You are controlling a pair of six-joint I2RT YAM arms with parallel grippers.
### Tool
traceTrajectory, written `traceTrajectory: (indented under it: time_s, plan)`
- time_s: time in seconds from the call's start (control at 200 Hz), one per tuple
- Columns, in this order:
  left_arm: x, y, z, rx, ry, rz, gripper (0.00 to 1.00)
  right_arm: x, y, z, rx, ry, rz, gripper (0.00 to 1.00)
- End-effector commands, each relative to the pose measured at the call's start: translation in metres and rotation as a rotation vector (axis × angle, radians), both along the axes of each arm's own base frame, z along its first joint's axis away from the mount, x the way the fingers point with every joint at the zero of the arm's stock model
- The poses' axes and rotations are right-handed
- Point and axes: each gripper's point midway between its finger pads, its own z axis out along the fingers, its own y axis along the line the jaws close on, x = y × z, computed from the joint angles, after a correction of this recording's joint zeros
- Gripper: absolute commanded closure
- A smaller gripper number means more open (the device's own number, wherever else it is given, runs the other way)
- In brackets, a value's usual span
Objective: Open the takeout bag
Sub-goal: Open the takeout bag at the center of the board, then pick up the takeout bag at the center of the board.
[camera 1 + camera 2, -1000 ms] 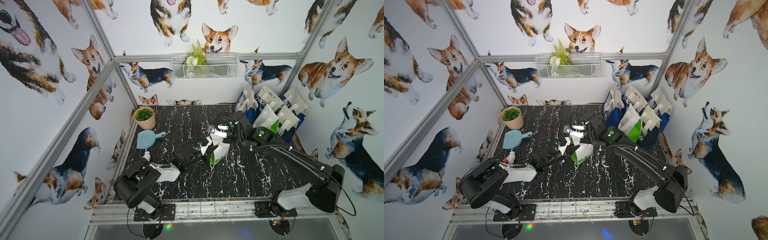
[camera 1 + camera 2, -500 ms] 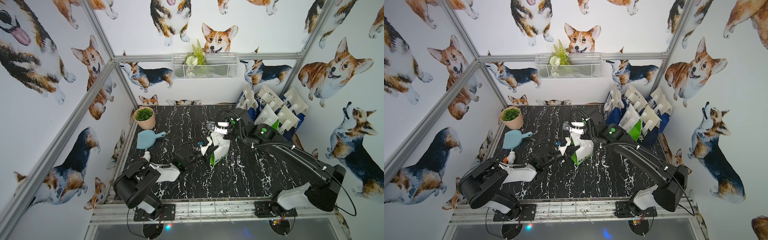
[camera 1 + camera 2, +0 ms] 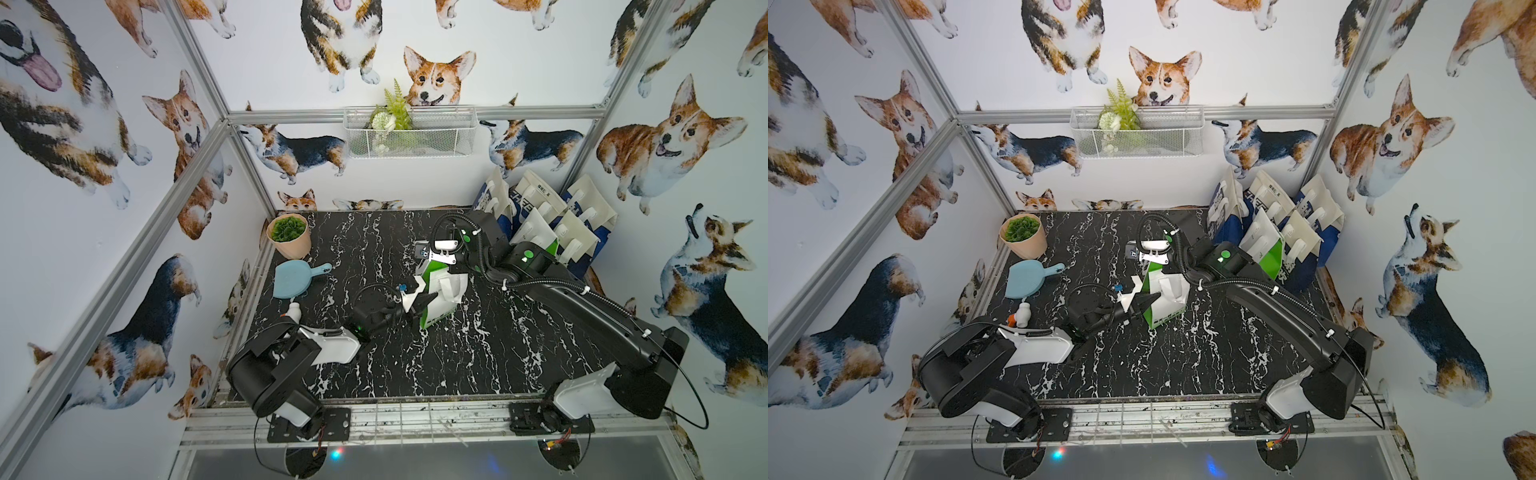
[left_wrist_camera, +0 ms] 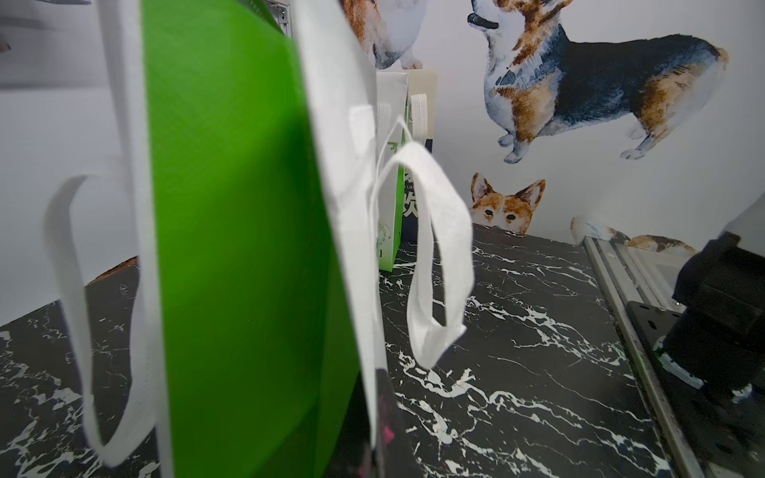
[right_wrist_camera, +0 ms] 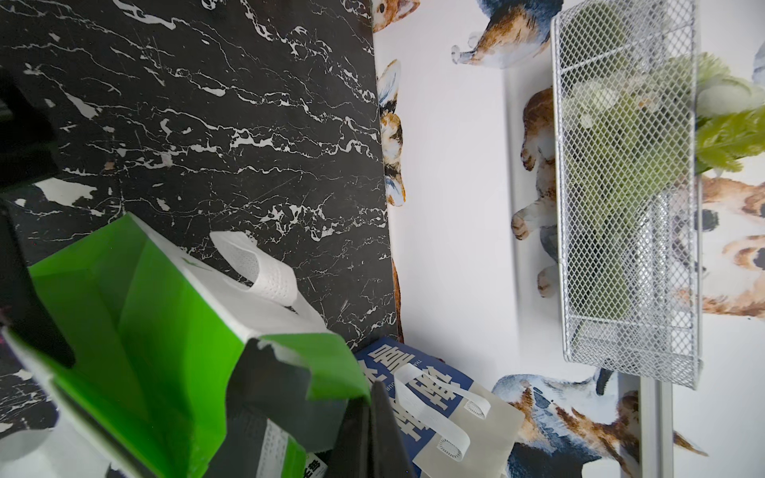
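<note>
Near the middle of the black marble table (image 3: 457, 365) the green-and-white takeout bag (image 3: 440, 305) stands upright, its mouth half spread. The right gripper (image 3: 437, 266) pinches its far rim, the left gripper (image 3: 422, 300) its near wall. Next, I think, they should pull apart gently.

Matt cloth takeout bag (image 4: 232, 207), smooth marbled table (image 3: 457, 365)

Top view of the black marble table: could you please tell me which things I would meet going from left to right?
Left to right: peach plant pot with green leaves → green-and-white fabric takeout bag → cluster of blue-and-white paper bags.
</note>
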Motion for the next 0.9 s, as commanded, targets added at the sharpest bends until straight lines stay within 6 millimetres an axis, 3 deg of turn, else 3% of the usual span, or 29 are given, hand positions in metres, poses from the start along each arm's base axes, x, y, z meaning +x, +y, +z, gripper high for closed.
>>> traceTrajectory:
  time_s: [0.0,0.175,0.37,0.516,0.601,0.676,0.806,0.826,0.896]
  plan:
    - [-0.003,-0.002,-0.004,0.019,0.007,-0.021,1.0,-0.004,0.0,-0.005,0.023,0.041,0.0,1.0]
    - [-0.003,-0.003,-0.005,0.019,0.009,-0.023,1.0,-0.006,0.001,-0.011,0.064,0.071,-0.016,0.98]
    - [-0.003,-0.002,-0.003,0.015,0.006,-0.019,1.0,0.0,-0.001,-0.001,0.134,0.041,-0.066,0.63]
    - [-0.003,-0.001,-0.004,0.019,0.009,-0.018,1.0,-0.002,-0.004,0.013,0.23,0.041,-0.102,0.47]
    - [-0.003,-0.001,-0.001,0.009,0.019,-0.013,0.78,-0.01,-0.009,0.03,0.336,0.042,-0.123,0.45]
    - [-0.005,0.0,0.003,-0.004,0.027,-0.017,0.67,-0.024,-0.015,0.046,0.441,0.053,-0.122,0.43]
    - [-0.003,0.0,0.01,-0.01,0.039,-0.009,0.56,-0.053,-0.027,0.058,0.596,0.118,-0.107,0.42]
    - [-0.002,0.0,0.013,-0.011,0.043,-0.006,0.55,-0.063,-0.035,0.071,0.64,0.105,-0.096,0.42]
    - [0.001,-0.001,0.021,-0.021,0.054,0.001,0.52,-0.079,-0.047,0.076,0.72,0.122,-0.094,0.41]
